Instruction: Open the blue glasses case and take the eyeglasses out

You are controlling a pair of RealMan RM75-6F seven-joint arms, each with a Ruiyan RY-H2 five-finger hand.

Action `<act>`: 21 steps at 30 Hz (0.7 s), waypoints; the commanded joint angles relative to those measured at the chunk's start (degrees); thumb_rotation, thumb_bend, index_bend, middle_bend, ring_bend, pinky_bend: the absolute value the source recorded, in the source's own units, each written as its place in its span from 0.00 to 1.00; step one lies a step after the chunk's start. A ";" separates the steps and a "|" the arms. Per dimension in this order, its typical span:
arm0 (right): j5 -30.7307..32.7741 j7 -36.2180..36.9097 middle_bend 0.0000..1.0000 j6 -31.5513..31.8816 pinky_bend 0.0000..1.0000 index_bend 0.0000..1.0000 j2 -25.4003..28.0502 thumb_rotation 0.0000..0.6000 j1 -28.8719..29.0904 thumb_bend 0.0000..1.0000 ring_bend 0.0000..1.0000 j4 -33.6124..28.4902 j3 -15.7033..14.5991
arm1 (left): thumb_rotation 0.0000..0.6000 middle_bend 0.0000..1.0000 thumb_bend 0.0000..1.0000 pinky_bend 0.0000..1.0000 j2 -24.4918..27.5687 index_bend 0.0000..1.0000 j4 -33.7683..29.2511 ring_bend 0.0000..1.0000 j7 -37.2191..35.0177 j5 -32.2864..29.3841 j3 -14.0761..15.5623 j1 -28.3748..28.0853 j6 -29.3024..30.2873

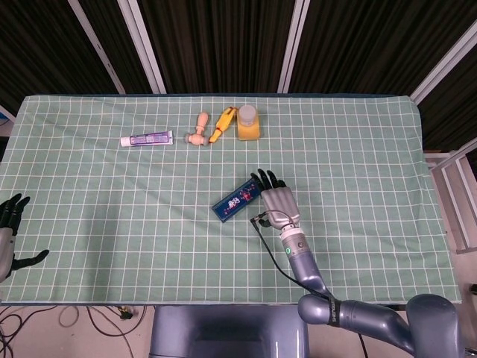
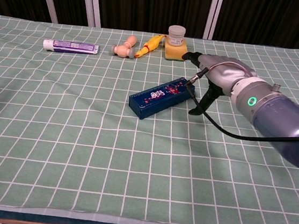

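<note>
Hovering with fingers spread and holding nothing, the right hand (image 1: 278, 201) sits just beside the right end of the blue glasses case (image 1: 238, 199), which lies closed and diagonal near the middle of the green checked counter (image 1: 112, 224). Along the far side lie a toothpaste tube (image 1: 147, 139), a wooden peg toy (image 1: 199, 130), a yellow toy (image 1: 223, 123) and a jar on an orange block (image 1: 248, 122). At the counter's left edge, the left hand (image 1: 9, 231) hovers with fingers apart, empty.
</note>
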 commanded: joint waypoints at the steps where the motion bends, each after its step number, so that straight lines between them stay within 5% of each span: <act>1: 0.81 0.55 0.00 -0.88 0.24 0.00 -2.36 1.00 1.77 0.04 0.00 2.34 0.65 | 1.00 0.00 0.00 0.00 0.07 0.00 -0.02 0.00 -0.21 -0.22 -0.10 -0.03 -0.10; 21: 3.17 3.96 0.00 -3.92 0.24 0.00 -13.89 1.00 12.06 0.04 0.00 16.22 6.91 | 1.00 0.00 0.00 0.00 0.39 0.00 -0.83 0.00 -1.86 -1.19 -0.03 -0.49 -1.80</act>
